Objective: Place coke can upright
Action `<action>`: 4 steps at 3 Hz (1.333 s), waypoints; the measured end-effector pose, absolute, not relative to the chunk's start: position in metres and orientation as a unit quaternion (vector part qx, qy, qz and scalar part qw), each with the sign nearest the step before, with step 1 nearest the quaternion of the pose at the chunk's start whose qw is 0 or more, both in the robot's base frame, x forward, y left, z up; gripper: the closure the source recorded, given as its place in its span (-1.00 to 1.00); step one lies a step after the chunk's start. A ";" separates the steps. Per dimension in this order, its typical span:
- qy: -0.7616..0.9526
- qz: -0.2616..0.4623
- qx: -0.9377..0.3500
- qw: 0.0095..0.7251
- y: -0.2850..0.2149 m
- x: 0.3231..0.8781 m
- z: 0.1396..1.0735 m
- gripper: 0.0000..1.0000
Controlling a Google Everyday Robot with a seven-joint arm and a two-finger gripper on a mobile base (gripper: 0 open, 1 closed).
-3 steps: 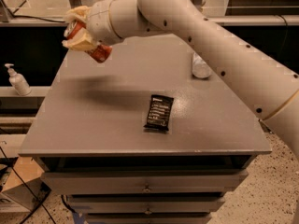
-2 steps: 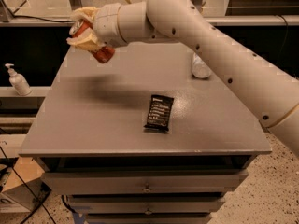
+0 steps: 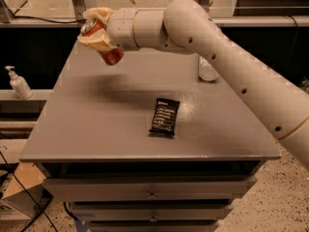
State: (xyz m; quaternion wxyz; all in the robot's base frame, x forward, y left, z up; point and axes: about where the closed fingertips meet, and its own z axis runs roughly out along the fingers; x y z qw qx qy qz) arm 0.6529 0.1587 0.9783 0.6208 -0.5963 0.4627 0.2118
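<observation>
The coke can (image 3: 107, 52), red-orange with a silver top rim, is held in the air above the far left part of the grey table (image 3: 96, 120). It is tilted, its top toward the upper left. My gripper (image 3: 96, 33) is shut on the can, its cream fingers (image 3: 99, 43) wrapped around the can's upper half. The white arm reaches in from the right across the table.
A black snack wrapper (image 3: 164, 117) lies flat near the table's middle. A clear plastic bottle (image 3: 207, 70) stands at the far right, partly behind the arm. A soap dispenser (image 3: 18, 83) stands on a ledge left of the table. Drawers sit under the tabletop.
The gripper with the can has moved slightly to the right and the can has turned closer to upright. The wrapper and bottle have not moved.
</observation>
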 end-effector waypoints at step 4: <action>0.499 0.211 -0.517 0.663 0.116 0.662 0.966 1.00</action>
